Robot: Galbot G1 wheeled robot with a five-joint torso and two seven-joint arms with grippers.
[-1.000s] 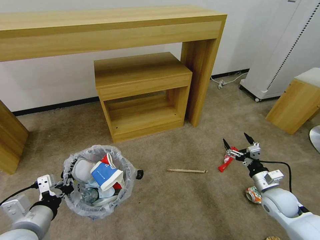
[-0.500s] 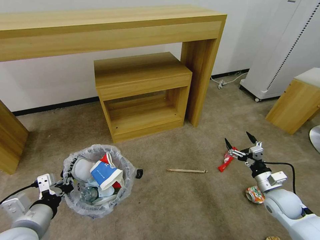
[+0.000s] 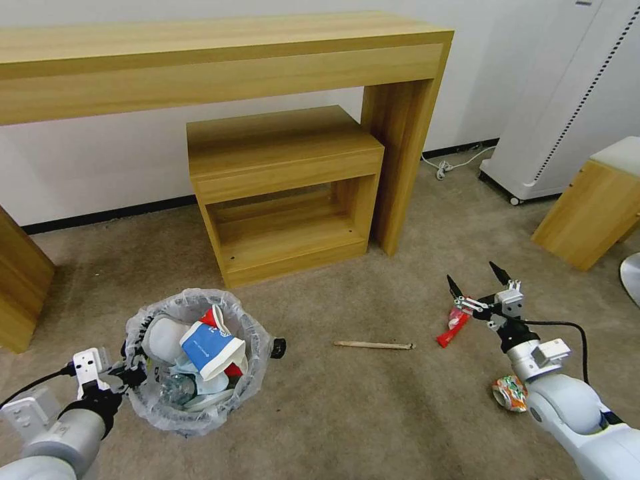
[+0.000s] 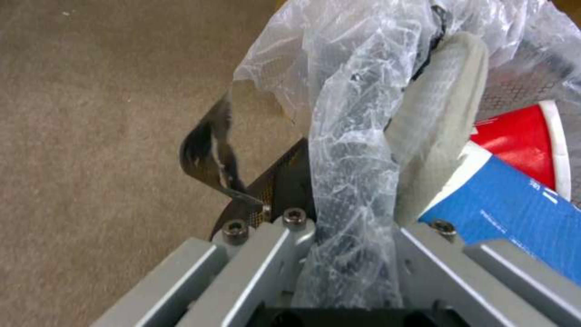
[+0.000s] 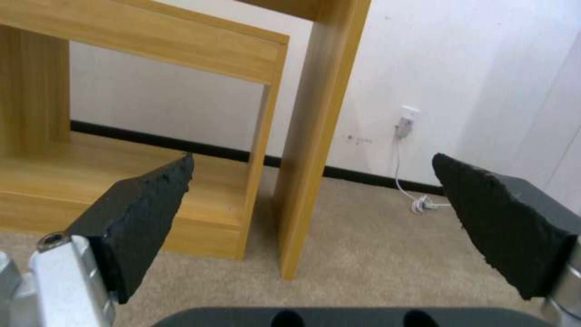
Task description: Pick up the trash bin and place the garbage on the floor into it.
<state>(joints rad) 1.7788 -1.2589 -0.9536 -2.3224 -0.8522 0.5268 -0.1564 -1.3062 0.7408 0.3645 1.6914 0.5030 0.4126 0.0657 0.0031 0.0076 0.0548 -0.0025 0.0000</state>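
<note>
The trash bin (image 3: 261, 339), black with a crinkly bag over its rim, sits low at the left on the beige floor (image 3: 373, 420). It holds a white slipper (image 3: 162, 337), a blue and red paper cup (image 3: 209, 348) and a bottle (image 3: 176, 391). My left gripper (image 3: 133, 371) is shut on the bin's rim; the left wrist view shows bag (image 4: 351, 150) and black mesh wall (image 4: 281, 181) between its fingers. Garbage on the carpet: a wooden stick (image 3: 373, 345), a red wrapper (image 3: 453, 327), a crushed can (image 3: 509, 392). My right gripper (image 3: 475, 280) hangs open high above the floor.
A wooden console table (image 3: 220, 60) with a low shelf unit (image 3: 283, 193) under it stands against the wall. A wooden box (image 3: 593, 207) and a white appliance (image 3: 567, 100) are at the right. A small black fitting sticks out from the bin's rim.
The right arm has risen very slightly, fingers still open. The camera shifted a little. The left gripper still holds the bin's rim.
</note>
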